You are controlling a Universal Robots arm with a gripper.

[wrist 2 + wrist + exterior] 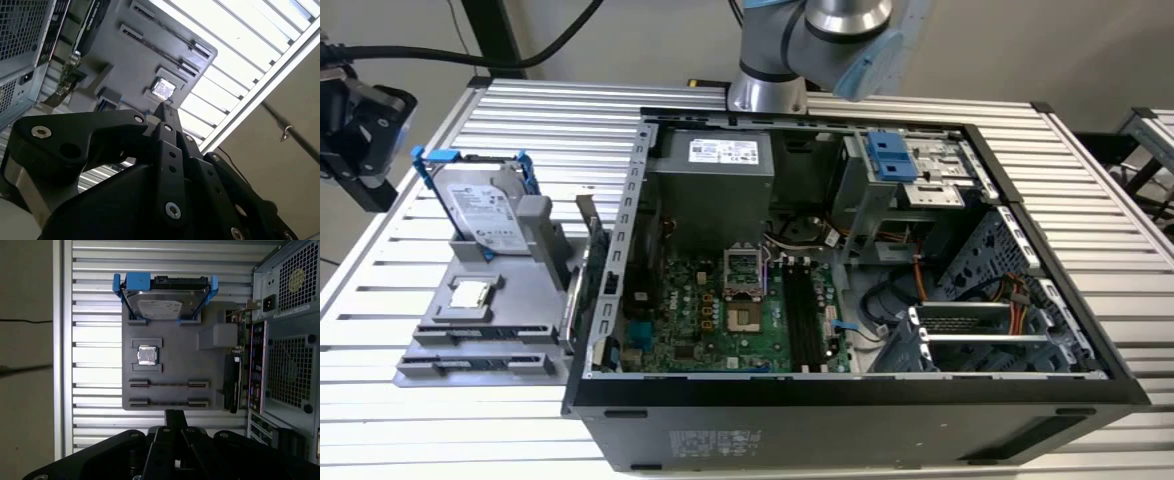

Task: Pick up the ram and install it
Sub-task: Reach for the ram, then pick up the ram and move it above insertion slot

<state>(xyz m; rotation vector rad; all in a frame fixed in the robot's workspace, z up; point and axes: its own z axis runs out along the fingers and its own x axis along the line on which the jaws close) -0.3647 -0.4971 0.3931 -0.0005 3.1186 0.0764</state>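
Nearest the lens in the first wrist view, the gripper [174,415] is clenched, its black fingers pressed together on nothing, poised over the grey holder [175,347]. The ram [169,384] stands on edge in the holder's slotted rows, at the lower left of the exterior view. Beyond it are the processor chip [471,293] and then the hard drive [487,210], with the open computer case [854,395] across the middle and right.

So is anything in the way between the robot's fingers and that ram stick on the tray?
Nothing visible. In the first wrist view the shut fingers point at the gray tray, and the ram lies edge-on in its slot with open air between. The hard drive and processor sit beyond it.
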